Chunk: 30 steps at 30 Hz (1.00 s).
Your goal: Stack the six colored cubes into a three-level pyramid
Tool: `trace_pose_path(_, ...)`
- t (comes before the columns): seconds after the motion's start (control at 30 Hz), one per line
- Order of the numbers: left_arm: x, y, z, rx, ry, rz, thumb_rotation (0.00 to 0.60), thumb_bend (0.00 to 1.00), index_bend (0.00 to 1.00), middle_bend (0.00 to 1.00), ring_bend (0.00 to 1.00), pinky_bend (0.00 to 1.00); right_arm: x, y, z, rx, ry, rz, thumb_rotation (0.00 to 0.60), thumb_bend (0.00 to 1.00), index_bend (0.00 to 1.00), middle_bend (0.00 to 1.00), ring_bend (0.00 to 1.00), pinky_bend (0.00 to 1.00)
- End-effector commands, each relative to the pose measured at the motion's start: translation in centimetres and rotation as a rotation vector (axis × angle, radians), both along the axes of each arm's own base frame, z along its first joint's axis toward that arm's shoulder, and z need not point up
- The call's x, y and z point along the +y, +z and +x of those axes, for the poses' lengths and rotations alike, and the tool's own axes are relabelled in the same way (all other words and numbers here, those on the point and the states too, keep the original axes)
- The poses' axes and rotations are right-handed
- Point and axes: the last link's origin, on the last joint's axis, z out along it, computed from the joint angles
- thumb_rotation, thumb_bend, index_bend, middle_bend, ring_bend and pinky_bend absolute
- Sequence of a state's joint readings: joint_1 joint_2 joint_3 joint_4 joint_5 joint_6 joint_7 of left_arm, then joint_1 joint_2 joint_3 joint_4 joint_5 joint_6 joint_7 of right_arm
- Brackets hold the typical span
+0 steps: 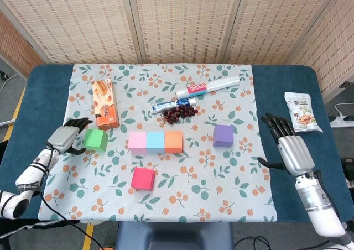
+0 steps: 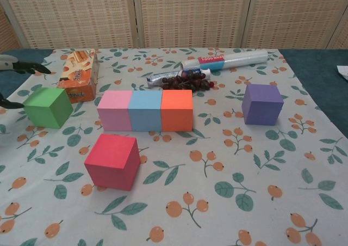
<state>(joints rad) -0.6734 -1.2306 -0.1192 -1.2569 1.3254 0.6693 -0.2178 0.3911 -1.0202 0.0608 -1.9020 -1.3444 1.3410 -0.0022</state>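
Left hand [image 1: 67,137] is open, holding nothing, just beside the green cube [image 1: 95,140]; right hand [image 1: 291,150] is open and empty too, well off to the side past the purple cube [image 1: 223,135]. Base row looks done: pink cube [image 1: 137,142], blue cube [image 1: 155,141] and orange cube [image 1: 173,141] touching in a line. Nothing stacked yet; green, purple and red cube [image 1: 142,178] all sit loose, so the top two levels remain.
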Motion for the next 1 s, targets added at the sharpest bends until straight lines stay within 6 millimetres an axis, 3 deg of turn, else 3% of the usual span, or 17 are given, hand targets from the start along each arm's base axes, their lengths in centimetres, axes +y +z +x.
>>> trace_pose_path(0.03, 0.5, -0.8, 0.1, 0.02, 0.002, -0.012, 0.6, 0.31, 0.09, 0.01, 0.0, 0.1, 0.0, -0.1, -0.3, 0.001, -0.007, 0.004, 0.6, 0.06, 0.0, 0.0, 0.0, 0.0)
trace_pose_path(0.7, 0.3, -2.7, -0.6, -0.027, 0.022, 0.012, 0.6, 0.31, 0.22, 0.18, 0.12, 0.22, 0.1, -0.3, -1.1, -0.004, -0.041, 0.001, 0.6, 0.06, 0.0, 0.0, 0.0, 0.0)
trace_pose_path(0.8, 0.5, -2.8, -0.5, -0.057, 0.006, 0.045, 0.6, 0.31, 0.28, 0.25, 0.19, 0.26, 0.1, -0.2, -1.1, -0.006, -0.044, -0.006, 0.6, 0.06, 0.0, 0.0, 0.0, 0.0)
trace_pose_path(0.93, 0.5, -2.5, -0.3, -0.103, -0.012, 0.078, 0.6, 0.3, 0.38, 0.43, 0.34, 0.34, 0.1, -0.2, -1.0, -0.011, -0.044, -0.008, 0.6, 0.06, 0.0, 0.0, 0.0, 0.0)
trace_pose_path(1.0, 0.4, -1.6, 0.4, -0.163, -0.009, 0.084, 0.6, 0.3, 0.39, 0.45, 0.36, 0.37, 0.1, -0.1, -0.9, -0.014, -0.041, -0.01, 0.6, 0.06, 0.0, 0.0, 0.0, 0.0)
